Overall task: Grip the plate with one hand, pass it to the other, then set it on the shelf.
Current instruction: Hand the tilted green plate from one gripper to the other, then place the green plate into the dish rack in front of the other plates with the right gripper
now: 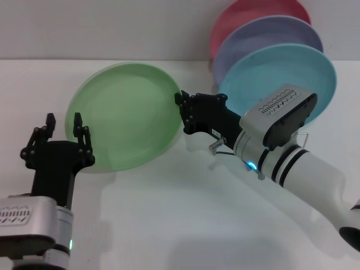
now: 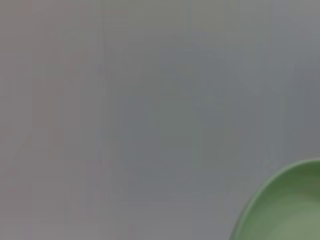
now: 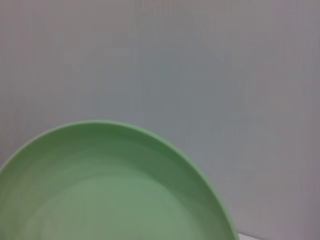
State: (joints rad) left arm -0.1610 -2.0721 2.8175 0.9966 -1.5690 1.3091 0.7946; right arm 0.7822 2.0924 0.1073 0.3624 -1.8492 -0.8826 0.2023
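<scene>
Head view, right pincer [image 1: 181, 110] holding green plate [image 1: 126, 115], rack plates [image 1: 281, 70] behind

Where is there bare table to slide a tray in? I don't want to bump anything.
Free: the near table between the left gripper and right gripper, below the green plate. Crowded: the far right, where blue plate, lavender plate and pink plate stand.

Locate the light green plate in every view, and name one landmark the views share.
Head view: the green plate is left of centre, tilted, between the left end effector and the right end effector.
Left wrist view: only its rim edge shows, in one corner.
Right wrist view: it fills the lower part.
Shared landmark: the plain pale wall behind it.
</scene>
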